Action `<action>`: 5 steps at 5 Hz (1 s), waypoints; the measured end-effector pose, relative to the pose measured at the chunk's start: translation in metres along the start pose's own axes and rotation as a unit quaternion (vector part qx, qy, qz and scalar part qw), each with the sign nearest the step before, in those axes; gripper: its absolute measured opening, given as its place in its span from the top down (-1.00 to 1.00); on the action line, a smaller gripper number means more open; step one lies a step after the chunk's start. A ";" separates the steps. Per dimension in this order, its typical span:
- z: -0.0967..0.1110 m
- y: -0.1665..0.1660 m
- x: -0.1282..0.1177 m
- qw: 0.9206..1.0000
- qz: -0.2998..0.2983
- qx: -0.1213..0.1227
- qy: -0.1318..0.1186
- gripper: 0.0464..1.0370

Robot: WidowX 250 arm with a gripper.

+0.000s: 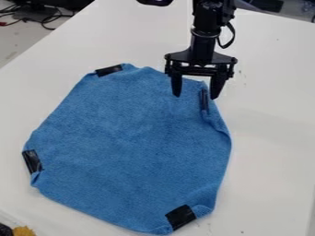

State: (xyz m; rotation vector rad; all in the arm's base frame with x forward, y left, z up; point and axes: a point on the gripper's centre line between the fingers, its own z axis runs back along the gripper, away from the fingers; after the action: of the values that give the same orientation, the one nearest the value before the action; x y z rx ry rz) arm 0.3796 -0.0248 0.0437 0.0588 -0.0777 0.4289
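Camera view: gripper (pixel 195 97) released, fingers spread, at blue cloth's (pixel 129 143) 1–2 o'clock edge, near black tape (pixel 204 100).

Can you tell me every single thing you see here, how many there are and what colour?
Cloth: one, blue, spread on the table, some edges folded
Patches: four, black, around the cloth's edge
Table: one, white, under the cloth
Cables: several, black and red, upper left corner; too tangled to count
Yellow thing: one, bottom left corner, too cut off to name
Dark thing: one, left of the yellow one
Robot arm: one, black, coming in from the top edge
Gripper: one, black, at the cloth's upper right edge, jaws apart
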 end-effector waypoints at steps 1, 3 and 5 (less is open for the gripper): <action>-0.013 0.000 -0.003 1.000 -0.001 0.007 0.014 -0.93; -0.034 -0.013 0.004 0.999 -0.034 -0.003 0.012 -0.93; -0.033 -0.031 0.016 0.998 -0.064 -0.007 0.005 -0.82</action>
State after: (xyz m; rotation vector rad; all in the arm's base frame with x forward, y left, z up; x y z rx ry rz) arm 0.4089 -0.0442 0.0109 0.0467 -0.0660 0.3007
